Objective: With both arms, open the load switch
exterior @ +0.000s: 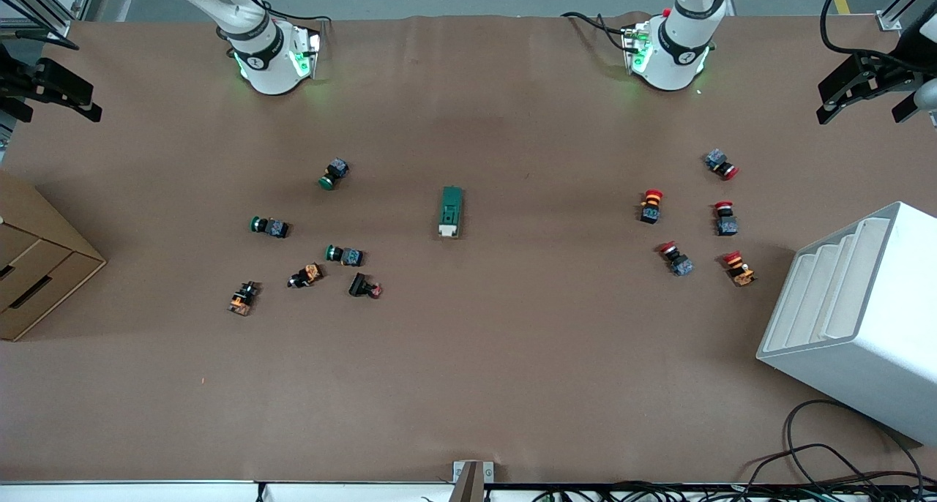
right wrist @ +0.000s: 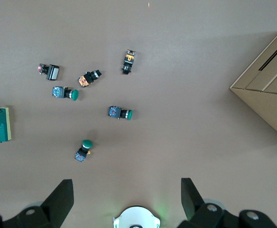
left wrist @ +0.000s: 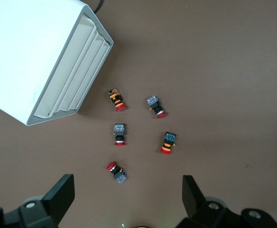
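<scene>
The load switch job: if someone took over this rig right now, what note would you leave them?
Left gripper: jaws open, holding nothing, up at the left arm's end of the table, waiting.
Right gripper: jaws open, holding nothing, up at the right arm's end.
Load switch: lying mid-table, white tab toward the front camera, between the green-capped push buttons and the red-capped push buttons; nothing touches it.
Done: nothing yet.
Left: bring both arms to the switch, grip it and open it.
</scene>
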You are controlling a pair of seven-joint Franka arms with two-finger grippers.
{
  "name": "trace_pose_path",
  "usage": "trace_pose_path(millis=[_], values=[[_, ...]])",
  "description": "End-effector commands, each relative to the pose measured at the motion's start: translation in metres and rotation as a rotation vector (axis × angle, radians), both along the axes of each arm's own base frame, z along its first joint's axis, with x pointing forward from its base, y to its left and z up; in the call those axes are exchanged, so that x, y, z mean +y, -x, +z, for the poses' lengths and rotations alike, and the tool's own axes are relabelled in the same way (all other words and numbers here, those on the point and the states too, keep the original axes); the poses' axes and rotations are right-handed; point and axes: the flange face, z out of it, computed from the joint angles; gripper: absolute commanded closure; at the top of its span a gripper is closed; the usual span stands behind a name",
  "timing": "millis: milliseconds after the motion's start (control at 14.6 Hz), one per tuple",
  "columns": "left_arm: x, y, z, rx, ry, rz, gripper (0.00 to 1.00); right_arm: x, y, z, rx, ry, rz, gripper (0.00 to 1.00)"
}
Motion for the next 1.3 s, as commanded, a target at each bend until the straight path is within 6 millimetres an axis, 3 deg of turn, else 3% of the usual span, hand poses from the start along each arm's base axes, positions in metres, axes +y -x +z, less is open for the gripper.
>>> trace_pose_path(millis=[0,274,479,822,1027,1233], values=[[0.0,-0.001,0.006,-0.006,0.008,-0.016,0.0,0.001,0.003,0.005,-0.007,0.014,0.013,0.0],[-0.002,-0.003,0.004,-0.001,0.011,-0.019,0.0,0.001,0.003,0.005,-0.007,0.014,0.011,0.0],[-0.038,-0.015,-0.015,0.018,0.054,-0.061,0.0,0.001,0.003,0.005,-0.007,0.014,0.011,0.0],[-0.162,-0.015,-0.077,-0.014,0.077,-0.044,0.0,0.002,0.003,0.006,-0.008,0.012,0.013,0.0],[-0.249,0.003,-0.115,-0.031,0.115,-0.001,0.0,0.002,0.003,0.006,-0.008,0.012,0.013,0.0],[-0.327,0.039,-0.158,-0.041,0.164,0.045,0.0,0.003,0.003,0.006,-0.008,0.012,0.015,0.0]])
